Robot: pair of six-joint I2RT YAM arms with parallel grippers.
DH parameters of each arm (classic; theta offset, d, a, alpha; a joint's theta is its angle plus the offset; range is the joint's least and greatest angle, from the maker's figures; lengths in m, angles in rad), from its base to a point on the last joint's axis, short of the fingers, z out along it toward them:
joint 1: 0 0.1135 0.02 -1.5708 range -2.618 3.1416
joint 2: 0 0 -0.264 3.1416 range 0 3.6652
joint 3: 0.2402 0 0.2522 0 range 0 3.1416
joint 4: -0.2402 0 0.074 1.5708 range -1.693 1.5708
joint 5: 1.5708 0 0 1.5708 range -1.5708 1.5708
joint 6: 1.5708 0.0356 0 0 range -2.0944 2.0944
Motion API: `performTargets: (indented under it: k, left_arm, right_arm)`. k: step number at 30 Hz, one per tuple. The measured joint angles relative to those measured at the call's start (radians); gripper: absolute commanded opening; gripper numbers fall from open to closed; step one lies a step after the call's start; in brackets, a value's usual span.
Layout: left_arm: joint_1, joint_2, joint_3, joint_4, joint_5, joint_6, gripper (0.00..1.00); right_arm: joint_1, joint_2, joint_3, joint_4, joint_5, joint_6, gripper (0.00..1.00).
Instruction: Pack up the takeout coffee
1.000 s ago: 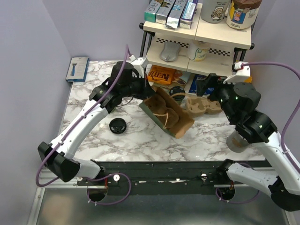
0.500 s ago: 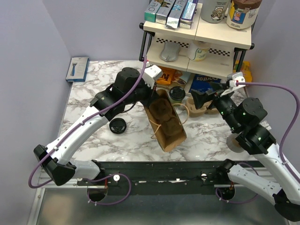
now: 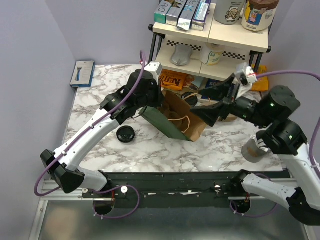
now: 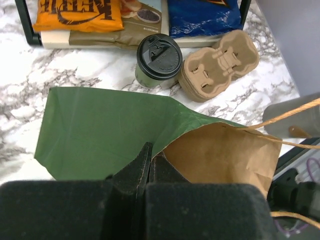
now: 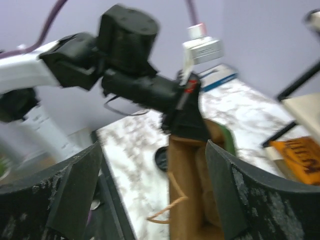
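Left wrist | left jaws pinch bag [image 4: 110, 130] rim | right jaws spread | cup [image 4: 157, 60] beyond bag

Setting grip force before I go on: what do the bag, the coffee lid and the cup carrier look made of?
The bag looks like paper, matte green outside, plain brown inside, creasing sharply. The coffee lid is probably plastic: black, slightly glossy, with moulded ridges. The cup carrier looks like moulded pulp: rough, matte brown, softly rounded.

Left claw [image 4: 150, 161] pinches the green bag [image 4: 100, 125]; takeout coffee [image 4: 158, 57] stands beside carrier [image 4: 220, 62].
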Motion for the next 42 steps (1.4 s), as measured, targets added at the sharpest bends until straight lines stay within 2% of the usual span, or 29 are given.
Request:
performTargets:
  k: [1,5,9,10,13,15,16,19,25,30,36,40,42]
  left_arm:
    - [0.0,0.0,-0.002,-0.002,-0.008,-0.019,0.0]
    - [0.0,-0.01,-0.019,-0.002,-0.027,-0.083,0.0]
    - [0.0,-0.031,-0.049,-0.002,-0.035,-0.126,0.0]
    - [0.0,-0.037,-0.056,-0.002,-0.035,-0.135,0.0]
    - [0.0,-0.052,-0.067,-0.001,-0.035,-0.149,0.0]
    - [0.0,-0.056,-0.069,-0.001,-0.035,-0.152,0.0]
    - [0.0,-0.056,-0.069,-0.001,-0.035,-0.153,0.0]
    - [0.0,-0.056,-0.069,-0.002,-0.035,-0.155,0.0]
    - [0.0,-0.055,-0.068,-0.002,-0.034,-0.171,0.0]
    - [0.0,-0.055,-0.067,-0.004,-0.034,-0.178,0.0]
    - [0.0,-0.046,-0.054,-0.034,-0.042,-0.192,0.0]
    - [0.008,-0.044,-0.048,-0.04,-0.049,-0.202,0.0]
    - [0.011,-0.044,-0.048,-0.04,-0.049,-0.202,0.0]
  right_arm:
    - [0.0,0.024,0.014,-0.013,-0.043,0.016,0.76]
    - [0.01,0.153,0.07,-0.092,-0.095,0.063,0.63]
    - [0.048,0.262,0.062,-0.148,0.039,0.113,0.52]
    - [0.066,0.28,0.058,-0.162,0.077,0.125,0.43]
    - [0.109,0.307,0.026,-0.176,0.192,0.151,0.33]
    - [0.124,0.305,-0.012,-0.173,0.235,0.153,0.31]
    - [0.132,0.3,-0.04,-0.166,0.256,0.148,0.27]
    - [0.147,0.282,-0.133,-0.115,0.298,0.118,0.21]
    - [0.167,0.271,-0.315,0.05,0.287,-0.019,0.18]
    - [0.17,0.332,-0.358,0.15,0.223,-0.208,0.18]
    - [0.171,0.312,-0.454,0.237,0.148,-0.394,0.17]
    - [0.171,0.288,-0.495,0.233,0.111,-0.475,0.1]
    - [0.171,0.307,-0.489,0.226,0.106,-0.5,0.1]
